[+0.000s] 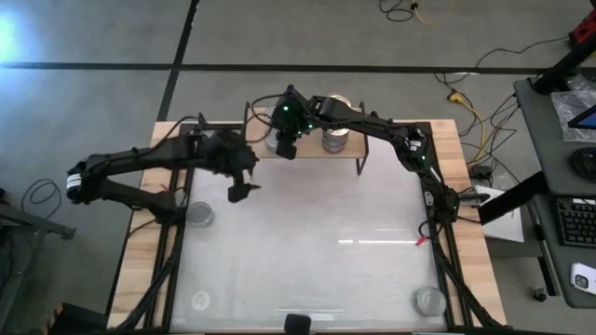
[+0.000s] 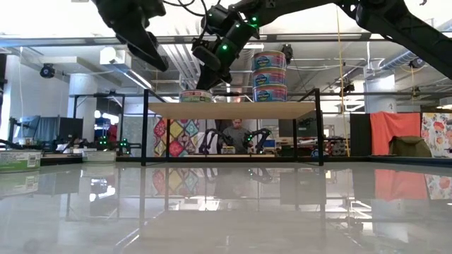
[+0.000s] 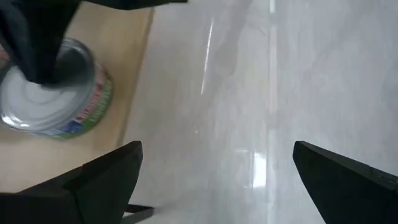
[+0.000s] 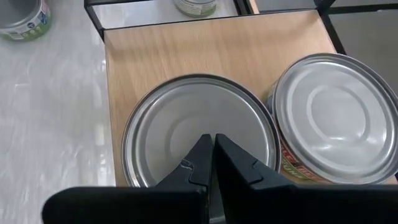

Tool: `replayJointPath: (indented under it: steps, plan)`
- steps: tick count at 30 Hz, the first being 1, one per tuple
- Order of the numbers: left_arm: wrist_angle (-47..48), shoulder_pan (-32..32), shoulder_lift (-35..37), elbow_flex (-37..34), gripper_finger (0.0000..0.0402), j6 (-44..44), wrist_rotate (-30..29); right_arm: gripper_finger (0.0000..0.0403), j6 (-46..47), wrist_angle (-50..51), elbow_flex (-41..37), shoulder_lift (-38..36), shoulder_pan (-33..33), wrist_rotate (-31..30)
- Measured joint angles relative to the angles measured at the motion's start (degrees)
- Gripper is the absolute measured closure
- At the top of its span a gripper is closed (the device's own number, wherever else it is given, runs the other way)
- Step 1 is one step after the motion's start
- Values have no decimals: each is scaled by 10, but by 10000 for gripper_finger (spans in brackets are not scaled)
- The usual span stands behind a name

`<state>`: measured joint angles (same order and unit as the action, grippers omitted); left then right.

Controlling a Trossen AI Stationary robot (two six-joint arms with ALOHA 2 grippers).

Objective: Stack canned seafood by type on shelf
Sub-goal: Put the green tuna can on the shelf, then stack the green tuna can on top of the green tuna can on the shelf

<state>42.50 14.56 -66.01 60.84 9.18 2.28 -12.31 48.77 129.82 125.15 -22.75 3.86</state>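
On the shelf [image 2: 232,109]: two tins at one end, one behind the other, and a stack of three tins [image 2: 269,75] beside them. Down on the worktop [image 1: 307,242], three more loose tins [image 1: 199,215]. Two arms over it all, one claw each, and one person [image 2: 235,134] beyond.

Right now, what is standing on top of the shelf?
On the shelf stand two tins, one behind the other, and, beside them, a stack of three tins. The shut right gripper hovers over the front tin, hiding part of its lid.
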Motion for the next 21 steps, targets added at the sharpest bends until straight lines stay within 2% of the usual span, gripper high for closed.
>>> replayJointPath:
  steps: [6,13,21]
  plan:
    - [0,-39,19,-3,2,-32,-15,390,10,-10,0,-20,6,-4]
    - [-4,-102,20,-10,2,-84,-24,390,23,-38,0,-87,22,-15]
    - [-2,-238,15,-44,2,-200,-90,390,56,37,2,-167,122,-80]
